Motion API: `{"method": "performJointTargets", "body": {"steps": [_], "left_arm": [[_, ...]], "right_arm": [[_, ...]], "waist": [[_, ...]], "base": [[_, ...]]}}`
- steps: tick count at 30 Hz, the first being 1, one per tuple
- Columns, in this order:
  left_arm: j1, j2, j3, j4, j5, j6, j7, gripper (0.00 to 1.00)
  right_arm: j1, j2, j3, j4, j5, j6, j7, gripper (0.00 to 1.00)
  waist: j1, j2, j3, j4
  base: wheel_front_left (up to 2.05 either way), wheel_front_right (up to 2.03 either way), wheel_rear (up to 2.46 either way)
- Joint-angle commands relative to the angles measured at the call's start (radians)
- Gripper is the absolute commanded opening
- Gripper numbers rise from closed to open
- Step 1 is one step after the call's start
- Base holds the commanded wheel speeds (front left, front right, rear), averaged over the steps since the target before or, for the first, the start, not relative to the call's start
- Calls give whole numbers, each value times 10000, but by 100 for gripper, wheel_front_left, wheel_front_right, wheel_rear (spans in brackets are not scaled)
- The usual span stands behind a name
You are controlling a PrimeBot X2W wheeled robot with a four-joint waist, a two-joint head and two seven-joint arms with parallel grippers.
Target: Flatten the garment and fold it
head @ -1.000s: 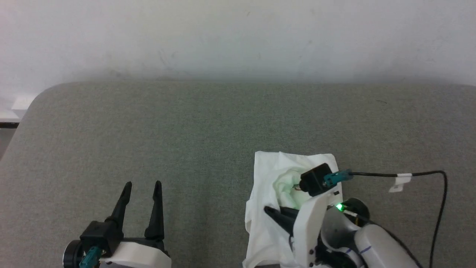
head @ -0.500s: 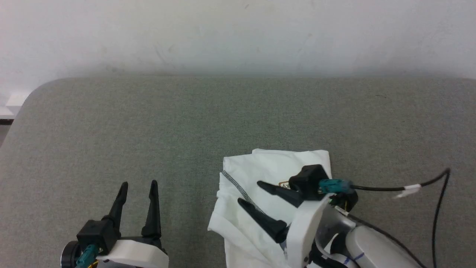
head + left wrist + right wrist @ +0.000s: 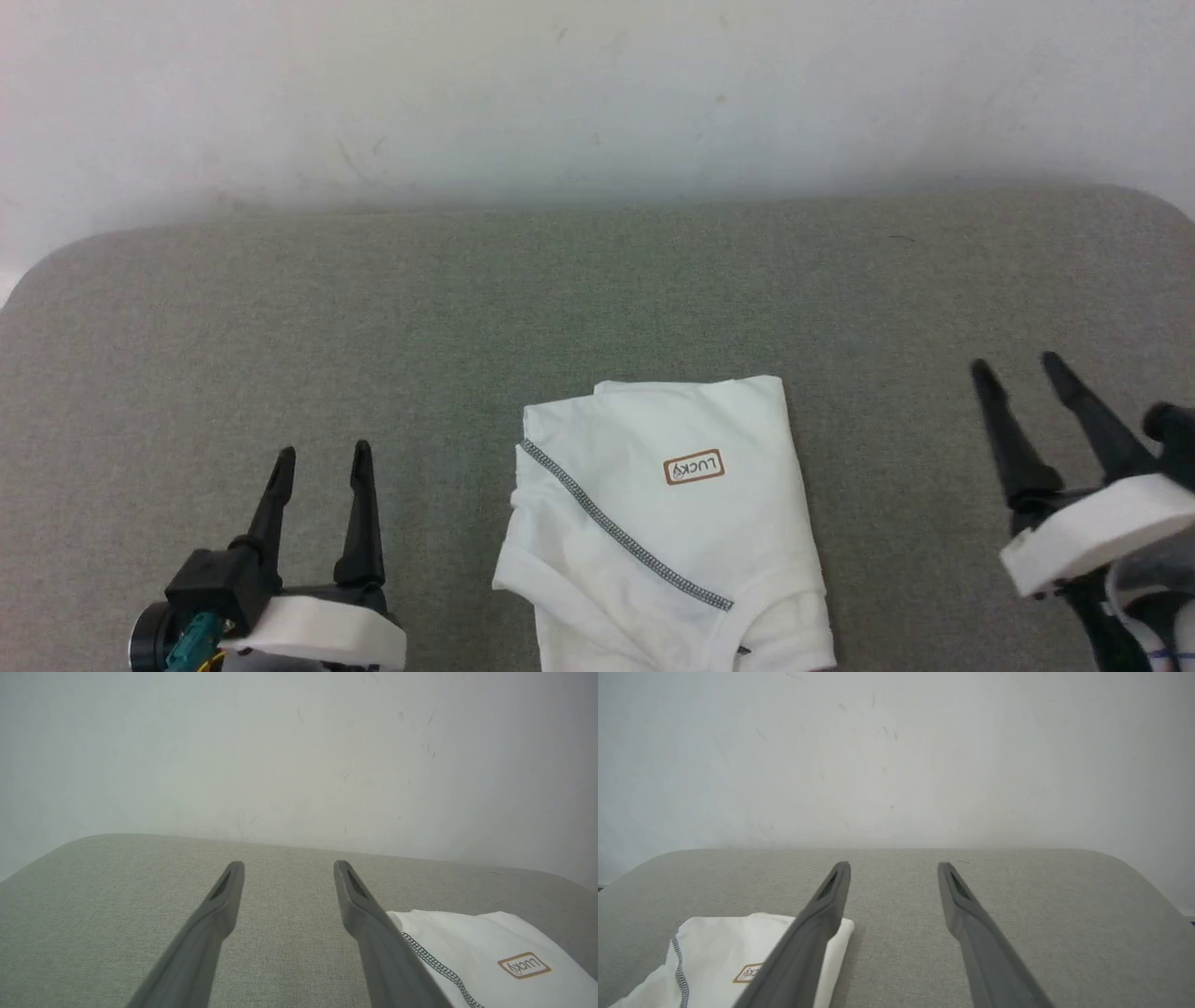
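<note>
Nearest, at the left, the left gripper (image 3: 323, 450) stood over the grey fabric worktop (image 3: 597, 299) with its jaws apart and nothing between them, fingers pointing toward the far side. In the middle, by the near edge, lay the garment (image 3: 653, 532), folded into a compact white packet whose near end ran out of the head view. A grey-and-white stitched seam (image 3: 621, 534) crossed it diagonally, and a small brown-outlined label (image 3: 694, 468) sat on its far half. At the right, well apart from the garment, the right gripper (image 3: 1015, 362) likewise had its jaws apart and empty. Beyond stretched more worktop, then a pale wall (image 3: 597, 93).
</note>
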Motion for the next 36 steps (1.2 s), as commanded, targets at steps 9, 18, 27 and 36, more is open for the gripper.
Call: {"method": "performJointTargets", "body": {"steps": [9,18,27,36], "left_arm": [[-64,-123,250,-254,160,62,-46,100],[-239,-323,218,-155,288,-116,-47,100],[-447,-500,162,-5,427,-313,-47,100],[-406,-550,283,130,587,-414,-47,100]], "right_arm": [[37,-438,-2010,2345,2080,-7,2733,100],[-1002,608,-2495,4339,5709,-7,7449,100],[-1851,1297,-1356,5563,7140,-7,8222,100],[-2113,1044,146,5737,6695,-7,7756,0]], "waist": [[1,-1,158,-8],[1,-1,292,503],[1,-1,420,906],[1,-1,348,927]], "base": [[0,0,0],[0,0,0],[0,0,0],[0,0,0]]}}
